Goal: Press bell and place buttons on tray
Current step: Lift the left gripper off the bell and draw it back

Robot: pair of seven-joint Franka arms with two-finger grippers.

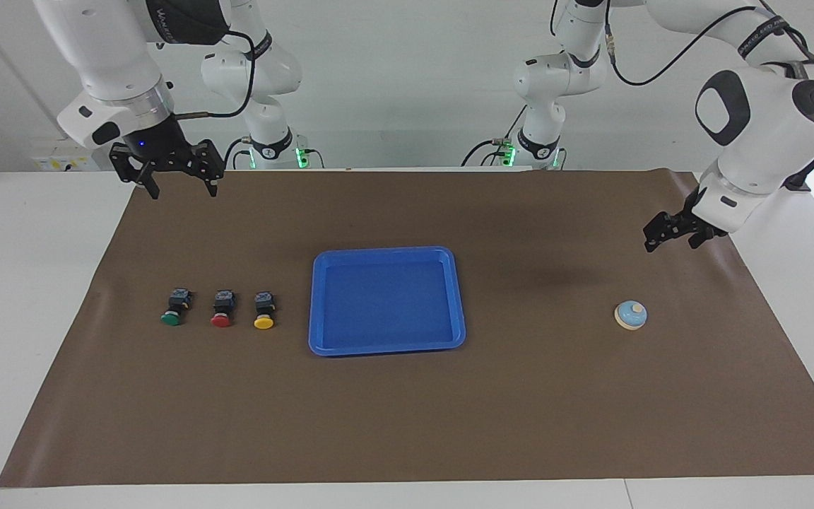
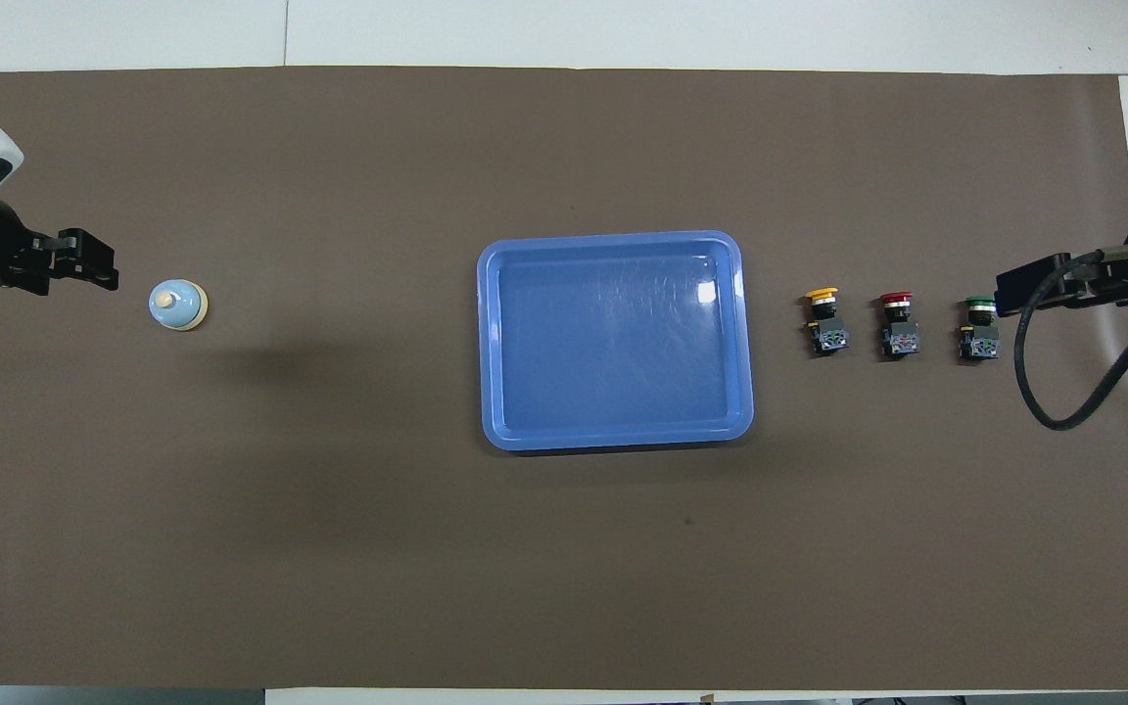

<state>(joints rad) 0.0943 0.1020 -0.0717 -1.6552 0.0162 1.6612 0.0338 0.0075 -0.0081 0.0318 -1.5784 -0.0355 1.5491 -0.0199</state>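
The right gripper (image 1: 179, 189) hangs with fingers spread over the brown mat (image 1: 407, 424) near the robots, empty; the left gripper (image 1: 675, 235), fingers apart, hangs clear of the bell (image 1: 631, 314). Farther out, the blue tray (image 1: 319, 304) lies mid-table, with yellow (image 1: 263, 322), red (image 1: 220, 320) and green (image 1: 172, 319) buttons beside it toward the right arm's end.

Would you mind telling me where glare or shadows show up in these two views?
Overhead view: a small white glare patch sits on the tray floor near one corner, and a soft dark shadow lies on the brown mat beside the bell. Facing view: the tray shows no glare, and a faint shadow darkens the mat between tray and bell.
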